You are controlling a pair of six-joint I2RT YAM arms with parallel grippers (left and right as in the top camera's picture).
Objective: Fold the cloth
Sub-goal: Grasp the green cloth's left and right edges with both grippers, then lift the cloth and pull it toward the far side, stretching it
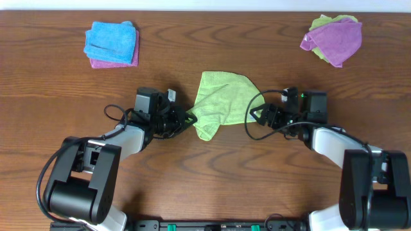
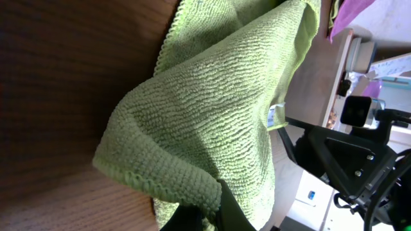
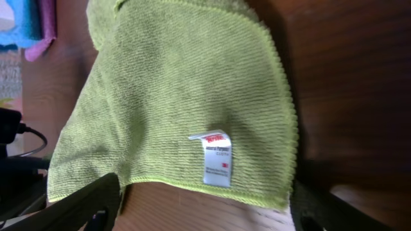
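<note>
Left pincer (image 1: 191, 119) clamps the cloth (image 1: 221, 96) edge, raised; right pincer (image 1: 255, 114) gapes wide. First fold; right should grab its corner.

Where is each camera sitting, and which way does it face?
Overhead: above the table, looking straight down; both arms show, left gripper and right gripper flanking the cloth.
Left wrist: low on the left arm, facing right across the cloth; own finger at bottom.
Right wrist: on the right arm, facing left over the cloth; own fingers at bottom.
Shared: both wrist views show the tag.
</note>
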